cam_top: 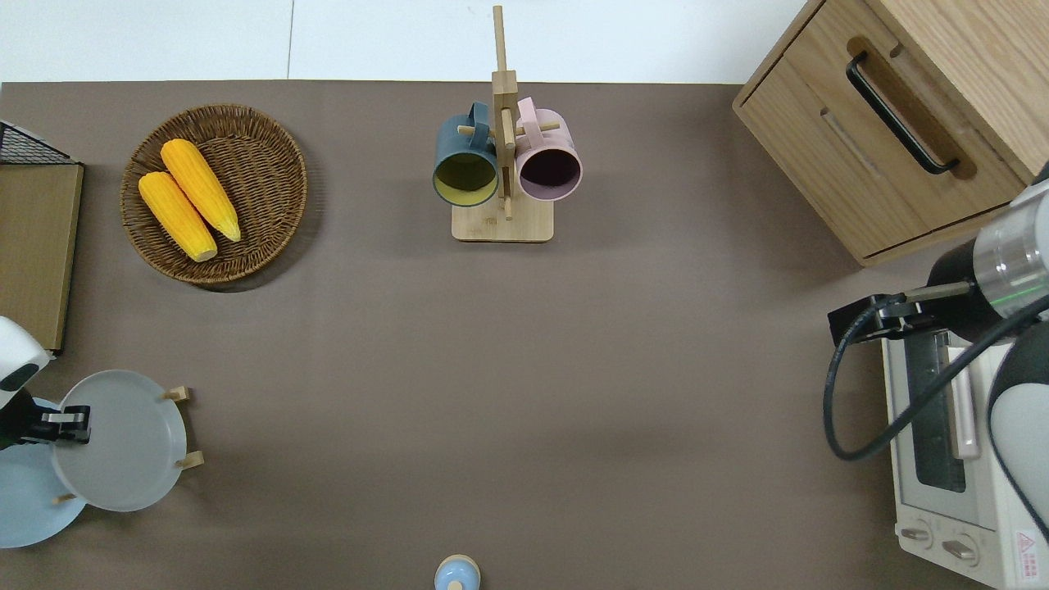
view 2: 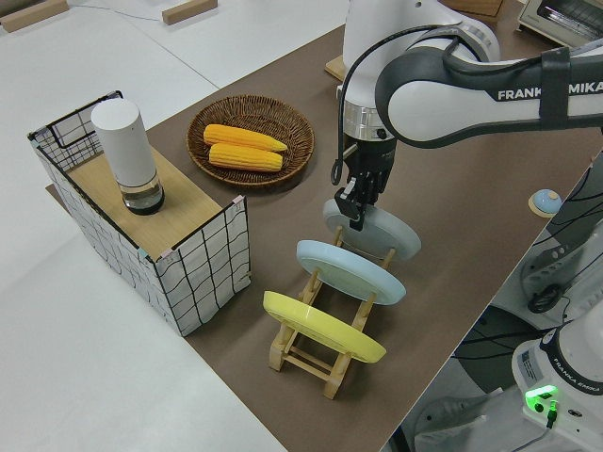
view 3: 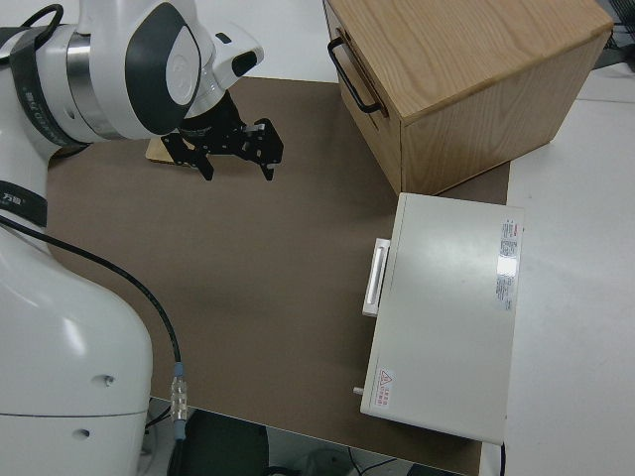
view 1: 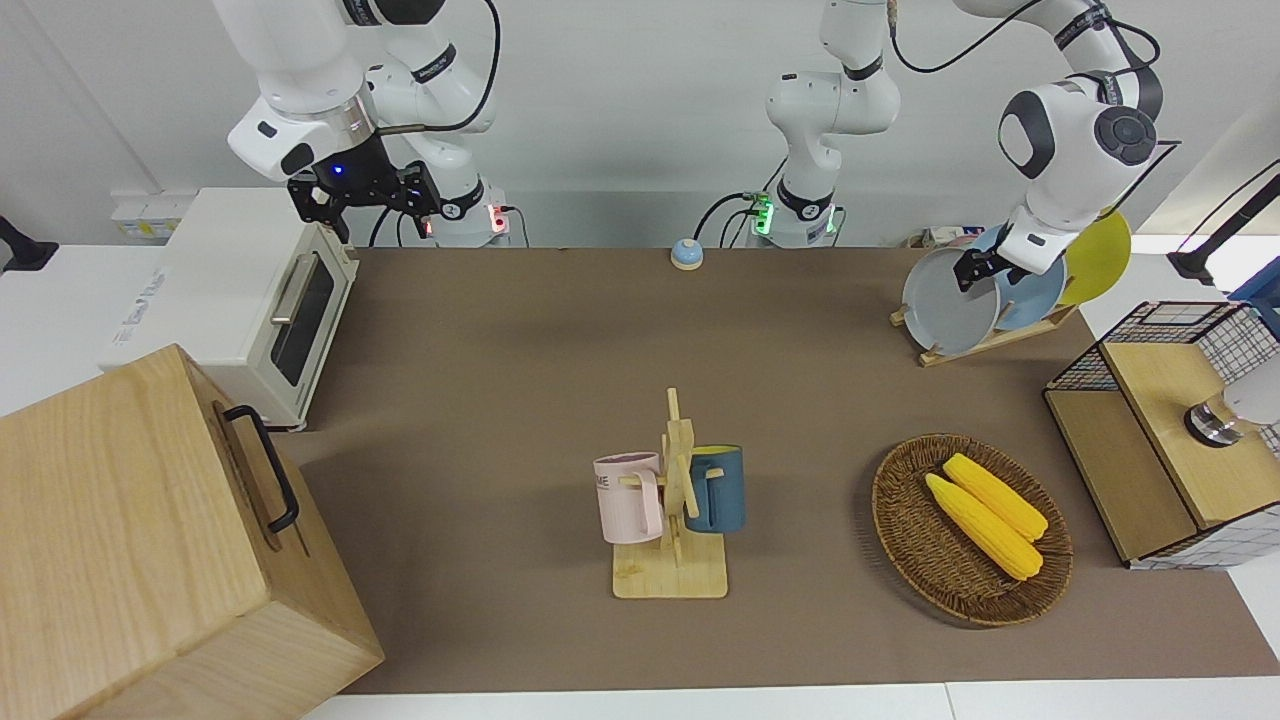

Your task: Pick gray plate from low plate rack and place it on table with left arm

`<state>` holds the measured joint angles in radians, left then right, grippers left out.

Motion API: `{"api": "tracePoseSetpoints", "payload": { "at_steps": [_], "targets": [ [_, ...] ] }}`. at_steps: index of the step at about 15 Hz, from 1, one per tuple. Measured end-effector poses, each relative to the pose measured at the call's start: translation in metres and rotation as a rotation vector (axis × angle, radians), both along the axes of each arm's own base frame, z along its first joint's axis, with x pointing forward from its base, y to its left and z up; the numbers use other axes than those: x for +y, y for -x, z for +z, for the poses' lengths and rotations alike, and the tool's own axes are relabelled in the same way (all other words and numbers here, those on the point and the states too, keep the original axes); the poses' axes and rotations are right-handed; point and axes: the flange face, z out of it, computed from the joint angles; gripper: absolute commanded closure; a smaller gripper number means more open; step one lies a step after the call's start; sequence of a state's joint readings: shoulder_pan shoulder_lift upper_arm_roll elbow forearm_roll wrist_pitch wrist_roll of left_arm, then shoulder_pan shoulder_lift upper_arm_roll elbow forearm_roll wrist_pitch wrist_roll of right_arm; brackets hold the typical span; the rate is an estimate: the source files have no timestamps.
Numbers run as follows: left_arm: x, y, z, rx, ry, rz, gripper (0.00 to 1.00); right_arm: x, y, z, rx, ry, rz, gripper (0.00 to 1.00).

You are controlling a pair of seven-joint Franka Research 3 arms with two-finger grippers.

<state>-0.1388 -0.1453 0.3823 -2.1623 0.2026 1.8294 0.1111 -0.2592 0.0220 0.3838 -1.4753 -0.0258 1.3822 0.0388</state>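
The gray plate (view 1: pixel 945 305) stands slanted in the end slot of the low plate rack (view 1: pixel 990 340) that is nearest the table's middle, at the left arm's end of the brown table (view 1: pixel 500 350). It also shows in the overhead view (cam_top: pixel 123 451) and the left side view (view 2: pixel 386 235). My left gripper (view 1: pixel 975 270) is at the plate's upper rim, seen in the overhead view (cam_top: pixel 64 427) and the left side view (view 2: pixel 350 209). My right gripper (view 3: pixel 236 171) is open, empty and parked.
A light blue plate (view 1: pixel 1035 290) and a yellow plate (view 1: pixel 1100 260) fill the rack's other slots. A corn basket (view 1: pixel 970 530), a wire-sided box (view 1: pixel 1170 430), a mug stand (view 1: pixel 672 500), a bell (view 1: pixel 686 254), a toaster oven (view 1: pixel 250 300) and a wooden cabinet (view 1: pixel 150 550) stand around.
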Motion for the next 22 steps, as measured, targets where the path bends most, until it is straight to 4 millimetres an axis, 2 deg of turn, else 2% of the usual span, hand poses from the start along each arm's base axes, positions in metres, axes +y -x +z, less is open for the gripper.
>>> {"api": "tracePoseSetpoints", "payload": {
  "at_steps": [15,22],
  "targets": [
    [0.001,0.001,0.006,-0.01,0.002,0.005,1.0,0.0,0.0,0.0,0.0,0.0,0.0,0.017],
    [0.006,-0.002,0.059,-0.001,-0.002,0.027,1.0,0.0,0.0,0.0,0.0,0.0,0.0,0.017]
  ]
}}
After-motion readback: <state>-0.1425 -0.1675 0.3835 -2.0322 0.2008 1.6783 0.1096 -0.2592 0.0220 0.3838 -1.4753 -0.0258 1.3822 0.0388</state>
